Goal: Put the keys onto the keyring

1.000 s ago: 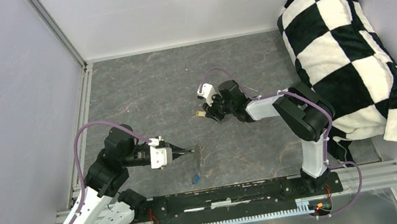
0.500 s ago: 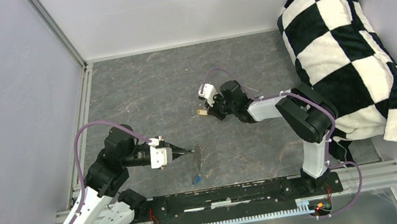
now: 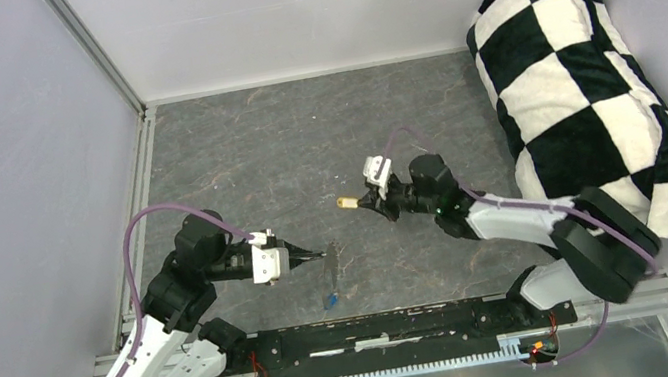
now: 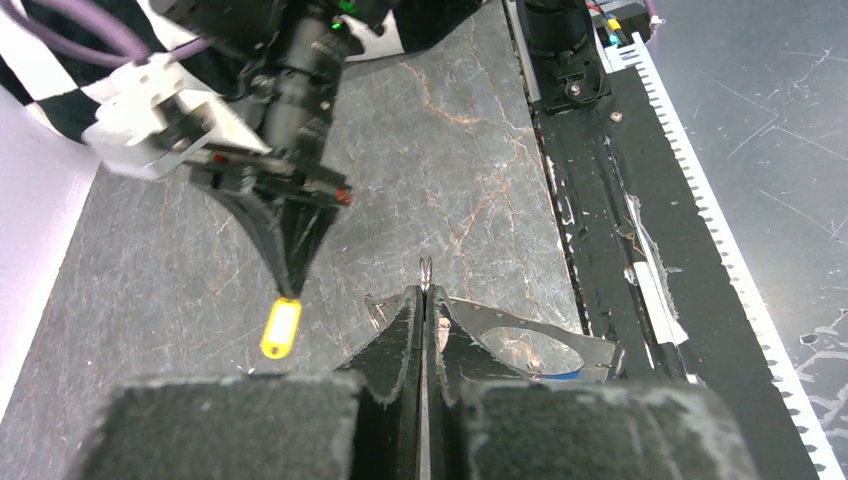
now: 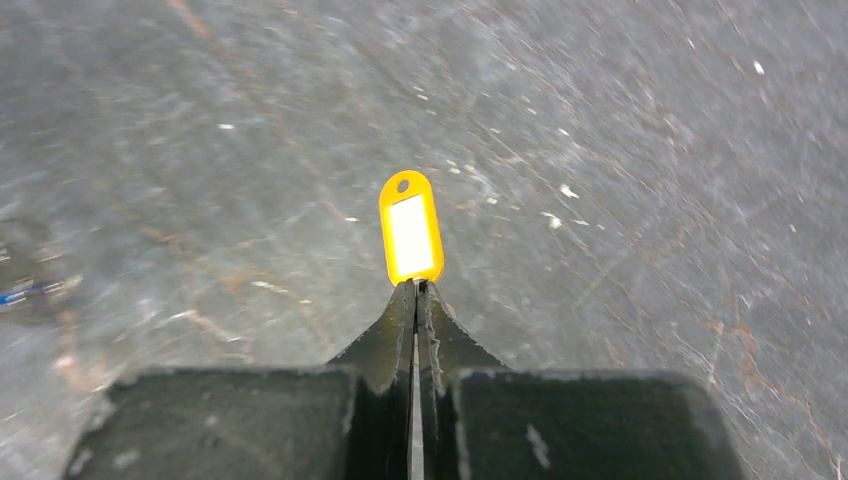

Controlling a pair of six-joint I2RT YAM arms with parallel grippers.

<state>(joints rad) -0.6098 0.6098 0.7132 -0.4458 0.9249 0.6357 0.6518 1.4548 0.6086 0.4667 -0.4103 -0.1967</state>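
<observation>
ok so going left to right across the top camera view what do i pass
left gripper → thin grey metal keyring → small yellow plastic key tag → right gripper → black-and-white checked blanket; small blue-headed key left out, it overlaps the keyring

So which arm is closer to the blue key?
Left. The left gripper holds the keyring right beside the blue key; the right gripper is farther off, pinching the yellow key.

No writing, brand, number or sign can be read in any view; the only label-like surface, the white insert in the yellow key tag (image 5: 410, 232), shows nothing legible on it.
</observation>
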